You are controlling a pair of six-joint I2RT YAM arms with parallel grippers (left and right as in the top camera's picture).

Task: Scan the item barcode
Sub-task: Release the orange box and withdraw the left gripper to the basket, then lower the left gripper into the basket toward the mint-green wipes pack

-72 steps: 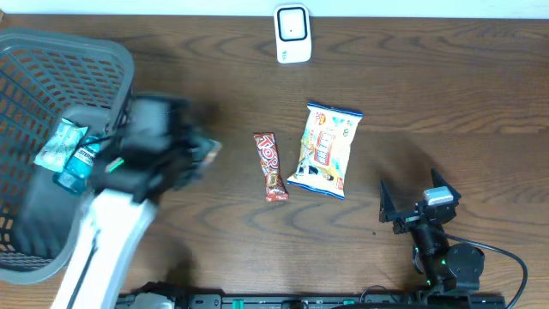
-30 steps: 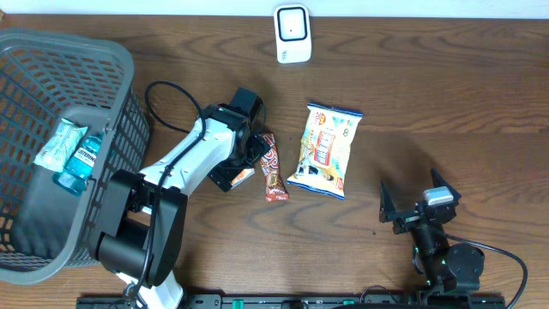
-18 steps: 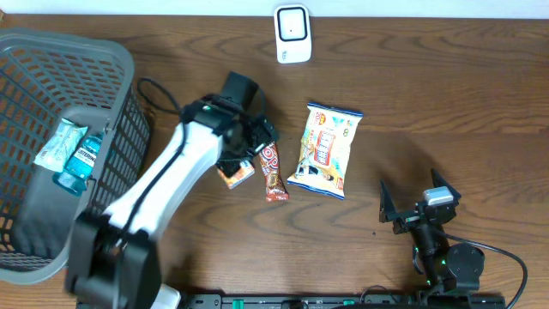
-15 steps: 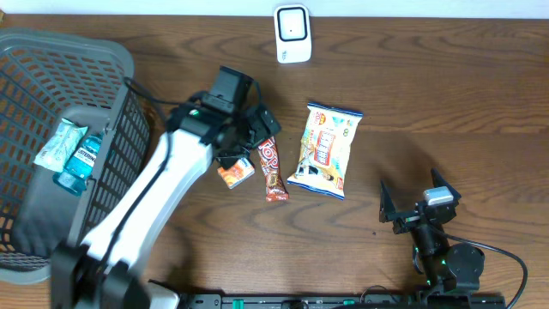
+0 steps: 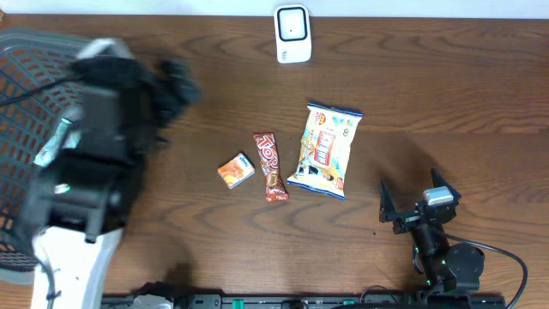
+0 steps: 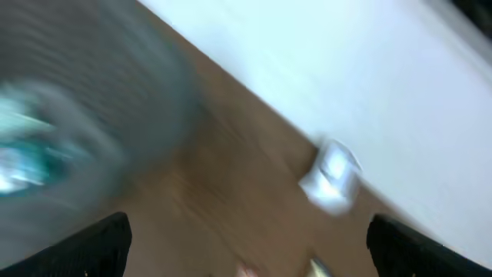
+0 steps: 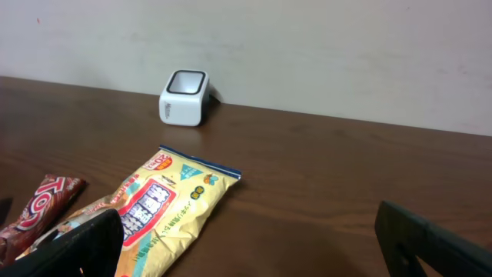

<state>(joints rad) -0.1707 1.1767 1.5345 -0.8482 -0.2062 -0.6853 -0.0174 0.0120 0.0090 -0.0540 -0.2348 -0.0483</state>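
Worktop of dark brown grained wood (image 5: 446, 94) is carrying everything here. At its left end a grey plastic mesh basket (image 5: 21, 51) with springy lattice walls is sitting under the white and black left arm (image 5: 86, 215), which is showing only as a smear. The left gripper (image 6: 246, 231) is hanging just right of the basket with its fingers spread fully wide and nothing between them. Teal and pale shapes (image 6: 23, 146) are lying in the basket, too blurred to name.

The loose items are lying well to the right of that gripper, mid-worktop. A yellow and white crinkled foil snack bag (image 5: 326, 150) is resting flat and puffy, its long axis running near to far with a slight tilt. Just left of it, a red and brown wrapped chocolate bar (image 5: 270, 166) is lying along the same axis, slim and glossy. A white box-shaped barcode scanner (image 5: 292, 34) is standing at the far edge, hard-shelled, its dark window facing up. A small orange packet (image 5: 235, 170) is lying just left of the bar.

The right gripper (image 7: 247, 214) is waiting at the near right, fully spread and empty. It is the nearer one to the bag, so that reach probably falls to it.
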